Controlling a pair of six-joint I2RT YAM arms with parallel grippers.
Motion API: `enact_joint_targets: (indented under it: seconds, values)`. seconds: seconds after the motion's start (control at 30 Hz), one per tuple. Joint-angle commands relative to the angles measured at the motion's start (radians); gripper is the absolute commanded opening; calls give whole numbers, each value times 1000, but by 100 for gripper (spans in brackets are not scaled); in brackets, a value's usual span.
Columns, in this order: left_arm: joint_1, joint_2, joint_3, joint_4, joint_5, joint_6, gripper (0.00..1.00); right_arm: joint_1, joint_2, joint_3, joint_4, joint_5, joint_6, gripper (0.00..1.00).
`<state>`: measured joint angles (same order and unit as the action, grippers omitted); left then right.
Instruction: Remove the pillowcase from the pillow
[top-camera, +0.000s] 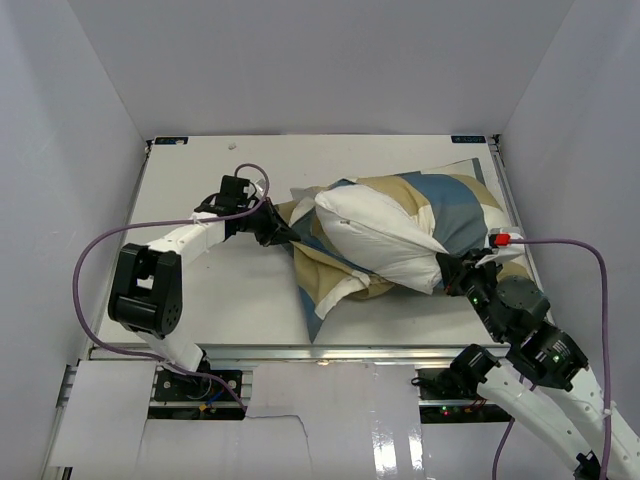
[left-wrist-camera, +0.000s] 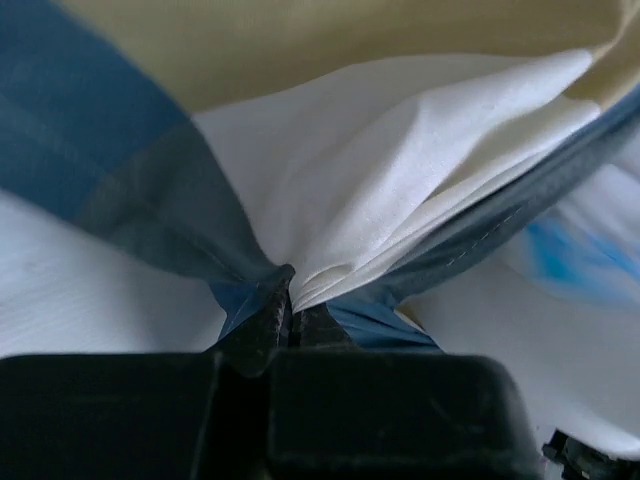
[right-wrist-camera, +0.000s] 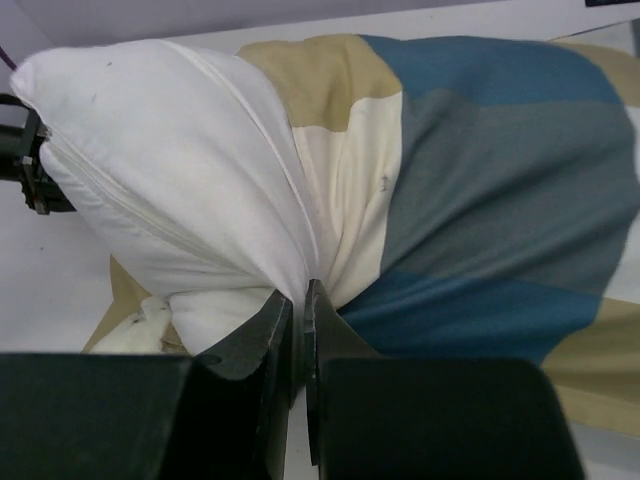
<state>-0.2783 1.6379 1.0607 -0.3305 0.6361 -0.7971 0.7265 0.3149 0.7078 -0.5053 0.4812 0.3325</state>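
Observation:
The plain white pillow (top-camera: 375, 235) lies mid-table, its near-left half out of the blue, tan and cream pillowcase (top-camera: 460, 210), which still covers its far-right end. My left gripper (top-camera: 275, 228) is shut on the case's loose open edge at the left. In the left wrist view the jaws (left-wrist-camera: 290, 300) pinch folded blue-edged and cream fabric (left-wrist-camera: 380, 170). My right gripper (top-camera: 447, 268) is shut on the pillow's near-right corner. In the right wrist view the jaws (right-wrist-camera: 302, 295) clamp white pillow fabric (right-wrist-camera: 170, 170) right beside the case (right-wrist-camera: 500, 180).
A white table (top-camera: 200, 170) sits inside grey enclosure walls (top-camera: 60, 150) on the left, back and right. Purple cables (top-camera: 90, 260) loop from both arms. Slack pillowcase fabric (top-camera: 325, 290) trails toward the table's front edge.

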Motion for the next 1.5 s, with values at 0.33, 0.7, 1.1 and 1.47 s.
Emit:
enact_joint_targets:
  seconds: [0.33,0.7,1.1,1.47]
  values:
    - [59,-19,74,64,-190,170,41,-56,99,44,258,-106,-109,8]
    - [-1,-468,-96,51,-263,139,88,-55,286,-99,493,-455,-12,34]
    - [-373,-564,-309,146,-495,16,95,70,570,65,444,-581,-56,82]
    - [-559,-461,-367,301,-702,-108,98,73,368,167,209,-188,-104,89]
